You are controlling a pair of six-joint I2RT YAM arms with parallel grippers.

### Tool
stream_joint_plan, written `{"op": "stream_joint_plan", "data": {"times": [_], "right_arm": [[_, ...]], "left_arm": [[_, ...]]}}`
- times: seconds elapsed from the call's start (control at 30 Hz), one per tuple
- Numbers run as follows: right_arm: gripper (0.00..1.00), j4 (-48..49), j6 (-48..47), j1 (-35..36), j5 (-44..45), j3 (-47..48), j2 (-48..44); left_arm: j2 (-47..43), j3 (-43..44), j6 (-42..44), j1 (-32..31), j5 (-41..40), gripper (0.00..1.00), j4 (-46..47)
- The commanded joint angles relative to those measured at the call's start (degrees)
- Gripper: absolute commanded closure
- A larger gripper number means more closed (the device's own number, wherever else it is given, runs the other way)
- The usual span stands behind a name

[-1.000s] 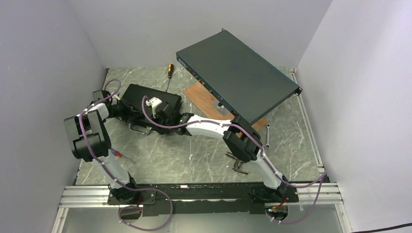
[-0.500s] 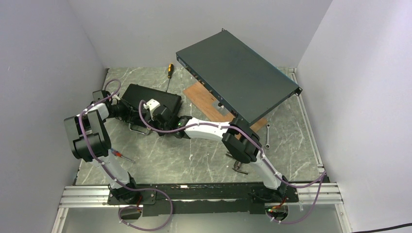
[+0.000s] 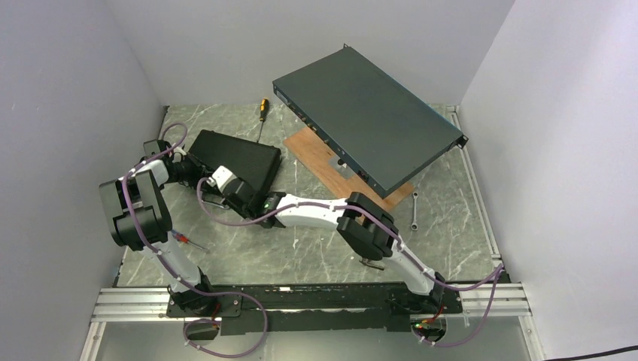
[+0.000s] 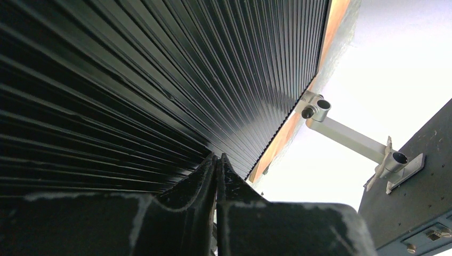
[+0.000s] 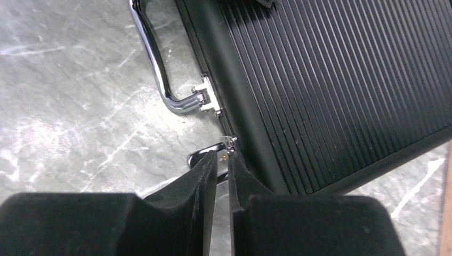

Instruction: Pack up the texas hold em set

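- The right gripper (image 5: 223,157) has turned, with its fingertips almost in place, at the texas hold em set (image 3: 242,153) over the last second. It is off the ribbed top and sits at the case's front edge.
- The wrist view puts its tips right at a silver latch (image 5: 228,143), just beside the chrome handle (image 5: 154,69). Its fingers are pressed nearly together with only a slit between them. I cannot tell whether they pinch the latch tab or merely touch it.
- The left gripper (image 4: 217,160) has not shifted. Its fingers are together, with the tips against the black ribbed shell at the case's far-left end (a bracing post, as I read it).
- The case itself has stayed put at the left rear of the marble table (image 3: 301,248), lying flat with the lid down. No chips or foam are on show.
- The large grey metal box (image 3: 369,124) leans untouched at the back right, well apart from the case.
- My reading is that the packing proper is done and the work has moved on to fastening. The next move likely calls for a firm push or flip on that latch while the left arm keeps the case from sliding.
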Motion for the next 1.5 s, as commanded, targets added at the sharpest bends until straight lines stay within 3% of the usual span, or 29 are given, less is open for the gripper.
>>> {"op": "stream_joint_plan", "data": {"times": [0.0,0.27,0.63,0.77,0.93,1.1,1.27,1.47], "right_arm": [[0.83,-6.1,-8.6,3.1,7.5,0.5,3.8],[0.83,-1.1,-26.1,7.7,22.3,-2.6,10.4],[0.81,3.4,-31.6,8.5,25.0,-7.9,11.3],[0.79,1.0,-23.7,8.2,19.5,-12.3,5.8],[0.69,2.9,-9.4,8.1,15.0,-22.0,-7.6],[0.61,0.6,4.1,5.6,8.0,-25.4,-16.6],[0.54,1.0,8.2,3.5,5.2,-24.0,-18.2],[0.49,-3.2,7.2,0.2,4.6,-12.6,-13.4]], "left_arm": [[2.6,-0.7,2.1,0.3,-7.8,0.89,-3.6],[2.8,-0.6,2.2,0.3,-7.9,0.89,-3.8],[3.1,-0.4,2.3,0.3,-8.0,0.89,-4.0],[3.1,-0.4,2.6,0.4,-7.7,0.89,-4.2],[1.8,-0.2,3.5,0.3,-8.4,0.87,-4.0],[0.2,-0.2,4.5,0.1,-8.2,0.8,-3.4],[-1.1,0.3,5.8,-0.8,-9.7,0.75,-3.9],[-1.7,0.3,8.2,-1.7,-8.2,0.67,-3.0]]}}
